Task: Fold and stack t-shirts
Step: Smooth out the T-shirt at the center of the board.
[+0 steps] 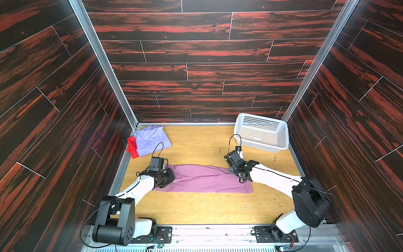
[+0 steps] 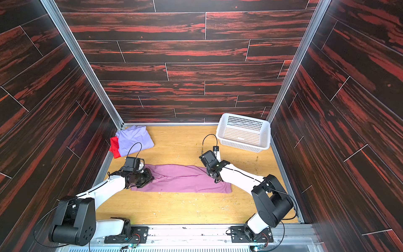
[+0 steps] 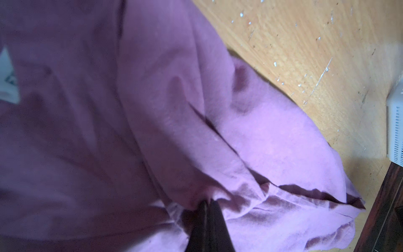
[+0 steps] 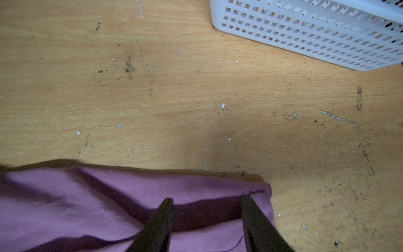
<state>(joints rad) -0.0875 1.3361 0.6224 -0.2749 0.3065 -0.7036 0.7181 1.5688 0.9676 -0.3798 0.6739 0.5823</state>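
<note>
The pink-mauve t-shirt [image 1: 202, 180] lies as a long folded band across the middle of the table in both top views. My left gripper [image 1: 170, 175] sits at its left end. In the left wrist view the left gripper [image 3: 206, 203] is shut, pinching a bunched fold of the pink-mauve t-shirt [image 3: 261, 135]. My right gripper [image 1: 231, 171] is at the band's far right corner. Seen from the right wrist, it [image 4: 207, 199] stands open, its fingertips [image 4: 169, 203] hovering over the pink-mauve cloth [image 4: 87, 196] on either side of a shadowed fold. A lavender t-shirt [image 1: 150, 139] lies folded over a red t-shirt [image 1: 132, 148] in the far left corner.
A white perforated basket [image 1: 261, 133] stands tilted in the far right corner, close behind the right gripper, and shows in the right wrist view [image 4: 316, 32]. Dark wood-patterned walls [image 1: 54, 109] enclose the table on three sides. The arm bases sit at the near edge.
</note>
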